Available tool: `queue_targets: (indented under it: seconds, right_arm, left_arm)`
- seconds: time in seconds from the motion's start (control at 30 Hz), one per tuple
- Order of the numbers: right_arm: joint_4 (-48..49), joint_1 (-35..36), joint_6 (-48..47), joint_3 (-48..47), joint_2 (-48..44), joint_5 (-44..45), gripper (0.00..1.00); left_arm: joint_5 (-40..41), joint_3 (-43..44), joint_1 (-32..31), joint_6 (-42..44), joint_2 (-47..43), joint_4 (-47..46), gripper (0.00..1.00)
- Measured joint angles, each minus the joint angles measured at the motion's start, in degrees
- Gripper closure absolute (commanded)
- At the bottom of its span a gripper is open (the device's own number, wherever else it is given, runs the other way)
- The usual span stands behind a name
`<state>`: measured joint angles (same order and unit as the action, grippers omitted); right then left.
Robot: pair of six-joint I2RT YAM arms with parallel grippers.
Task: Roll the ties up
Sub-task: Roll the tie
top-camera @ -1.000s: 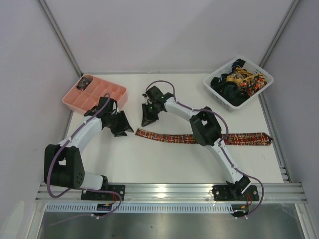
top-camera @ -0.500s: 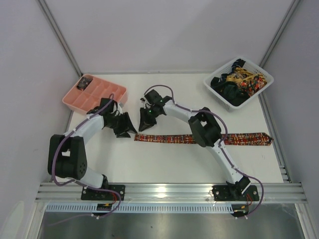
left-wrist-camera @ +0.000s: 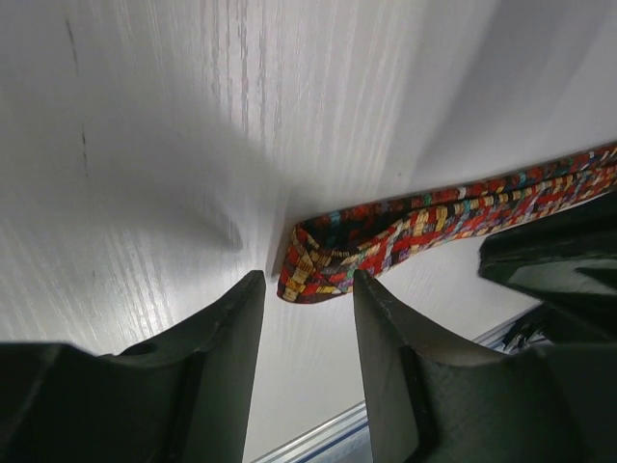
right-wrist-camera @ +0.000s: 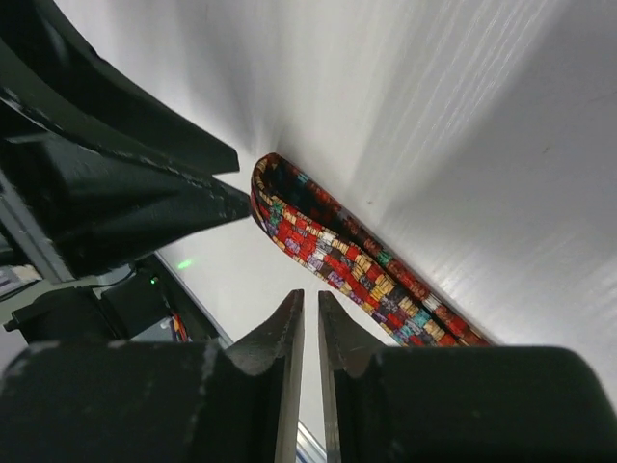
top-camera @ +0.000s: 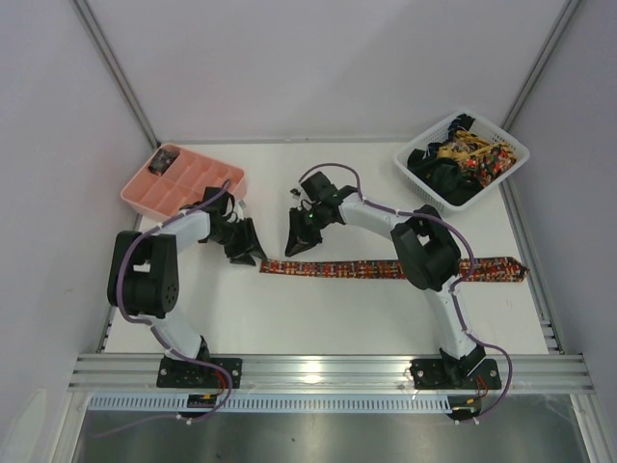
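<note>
One tie [top-camera: 337, 269], in a red, orange and yellow check, lies flat across the table from left to right. Its left end is folded over on itself [left-wrist-camera: 313, 275]. My left gripper [top-camera: 254, 257] stands open just left of that fold, which lies right beyond its fingertips [left-wrist-camera: 253, 285] and is not pinched. My right gripper [top-camera: 293, 249] hangs just behind the tie [right-wrist-camera: 337, 251], open only a slit, with nothing between its fingers [right-wrist-camera: 291, 313]. More ties [top-camera: 463, 156] are heaped in the basket.
A white lattice basket [top-camera: 511, 147] stands at the back right. A pink compartment tray [top-camera: 135, 198] sits at the back left, close behind my left arm. The two grippers are close together; the left one [right-wrist-camera: 125, 183] fills the right wrist view's left side.
The left arm's elbow has swung in and its gripper has come down beside the tie's folded end. The right gripper has moved a little right and nearer the tie.
</note>
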<state>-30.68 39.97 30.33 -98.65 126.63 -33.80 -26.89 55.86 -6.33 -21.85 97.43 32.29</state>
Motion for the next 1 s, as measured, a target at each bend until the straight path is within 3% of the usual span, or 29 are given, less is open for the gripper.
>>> queue_targets:
  seconds: [0.6,1.0]
  right_arm:
    - [7.32,0.15,5.51,4.37,0.61,-3.69,0.88]
    - [8.09,0.17,6.16,4.37,1.46,-4.33,0.89]
  left_arm:
    - [0.59,3.23,0.04,4.37,2.36,1.22,0.62]
    - [-1.81,1.84,0.02,4.37,2.47,0.5,0.62]
